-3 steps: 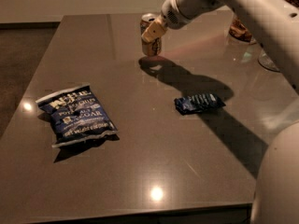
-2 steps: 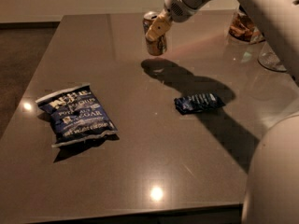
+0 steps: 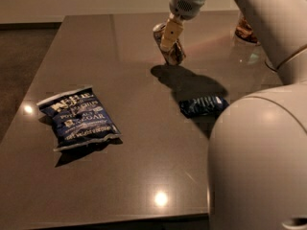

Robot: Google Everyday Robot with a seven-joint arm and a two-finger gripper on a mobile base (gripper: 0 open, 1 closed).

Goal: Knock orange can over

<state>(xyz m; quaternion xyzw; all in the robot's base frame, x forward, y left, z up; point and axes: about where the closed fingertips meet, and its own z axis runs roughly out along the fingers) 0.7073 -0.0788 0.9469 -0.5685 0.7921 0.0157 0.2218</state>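
Observation:
The orange can (image 3: 175,54) is near the far middle of the table. It is tilted, with its silver top toward the upper left and its base toward the lower right. My gripper (image 3: 171,34) reaches down from the top of the view and lies against the front of the can, covering its middle. The can's shadow falls on the table just in front of it.
A large blue chip bag (image 3: 77,119) lies flat at the left. A small blue snack bag (image 3: 203,105) lies right of centre. A brownish object (image 3: 246,29) stands at the far right. My arm and body (image 3: 261,143) fill the right side. The table's front edge (image 3: 105,220) is near.
The can stood upright a second ago and now leans over. My gripper has shifted slightly right and stayed against the can.

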